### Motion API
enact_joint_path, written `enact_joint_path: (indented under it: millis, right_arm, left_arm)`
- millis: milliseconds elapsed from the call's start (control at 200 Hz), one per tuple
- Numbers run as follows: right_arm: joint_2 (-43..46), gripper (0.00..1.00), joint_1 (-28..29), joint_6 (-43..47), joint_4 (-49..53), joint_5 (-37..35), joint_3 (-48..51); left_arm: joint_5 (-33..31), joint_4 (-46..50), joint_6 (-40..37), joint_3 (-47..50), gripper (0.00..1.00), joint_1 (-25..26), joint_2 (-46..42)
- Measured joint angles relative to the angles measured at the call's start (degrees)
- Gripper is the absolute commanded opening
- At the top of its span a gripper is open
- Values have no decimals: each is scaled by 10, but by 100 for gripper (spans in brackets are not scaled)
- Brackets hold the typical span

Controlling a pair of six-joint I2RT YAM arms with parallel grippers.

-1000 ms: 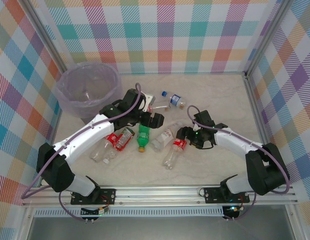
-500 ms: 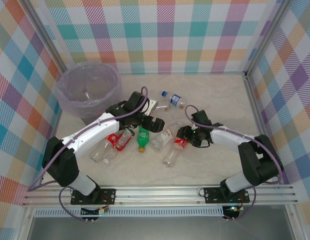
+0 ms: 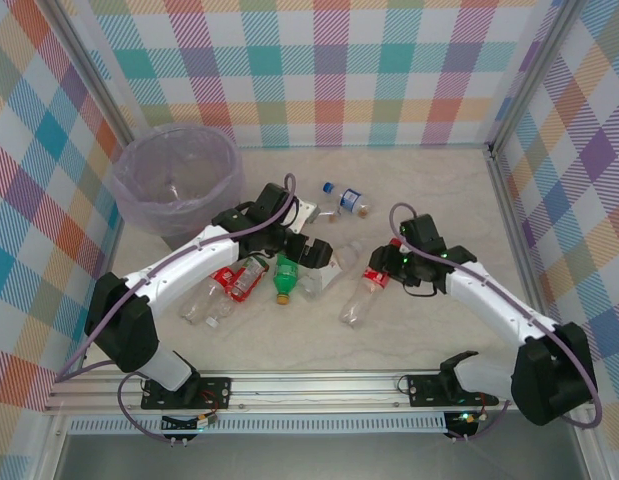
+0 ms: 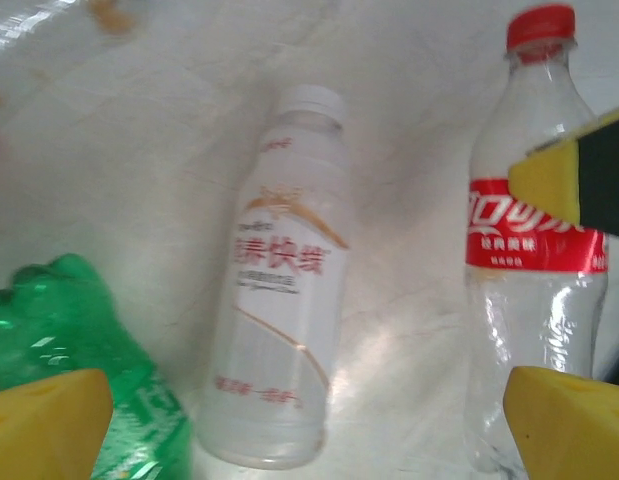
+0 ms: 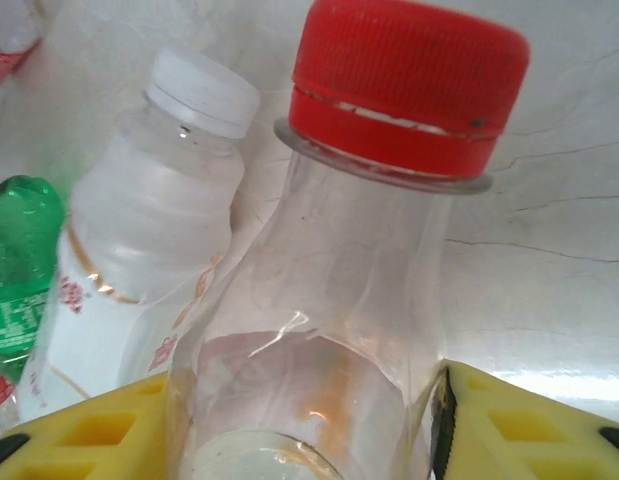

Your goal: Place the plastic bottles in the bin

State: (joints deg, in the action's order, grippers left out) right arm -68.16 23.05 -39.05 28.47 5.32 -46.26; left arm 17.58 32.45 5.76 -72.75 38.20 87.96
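The right gripper [image 3: 379, 272] has narrowed since a second ago. Its yellow pads [image 5: 509, 420] now press either side of the red-capped bottle [image 5: 319, 330], just below the neck. That bottle has shifted a little toward 3 o'clock, and its base trails toward 7 o'clock from the jaws.

The left gripper [image 4: 309, 430] is spread wide and holds nothing. It has slid slightly toward 5 o'clock and hangs over the white-capped bottle [image 4: 284, 290], with the green bottle [image 4: 79, 340] just beside that at 9 o'clock. More red-labelled bottles [image 3: 239, 280] lie on the table [image 3: 439, 190] toward 8 o'clock, and a blue-capped bottle [image 3: 351, 200] lies at 12 o'clock.

The bin [image 3: 129, 200] stands at 10 o'clock, lined with a clear bag — I cannot tell what lies inside.
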Motion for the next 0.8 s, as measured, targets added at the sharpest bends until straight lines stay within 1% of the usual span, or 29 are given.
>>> enact_joint_path:
  millis: [100,175,285,400,505,630,695,745,800]
  right_arm:
    - [4,53,-6,34,12,9,-62]
    - [4,53,-6,51,6,29,-99]
    - [1,53,-6,66,-12,64,-123]
    - [-13,54,-1,70,-27,85,-127]
    - [-28,54,3,68,-43,99,-128]
    - [-54,54,3,67,-53,111,-152]
    - [-65,54,3,66,-57,113,-171]
    - [-66,54,3,67,-61,112,-182]
    - [-66,54,3,69,-64,109,-189]
  left_arm:
    - [56,-38,32,15,100,7,-22]
    - [82,-70,51,23,100,28,-39]
    - [100,-121,75,29,100,66,-45]
    - [104,-162,105,36,100,85,-33]
    - [85,-186,128,36,100,86,-4]
    - [25,-196,141,36,100,94,23]
    - [-6,-206,149,36,94,101,31]
    - [-23,-220,159,36,87,105,34]
    - [-37,-235,165,36,83,107,35]
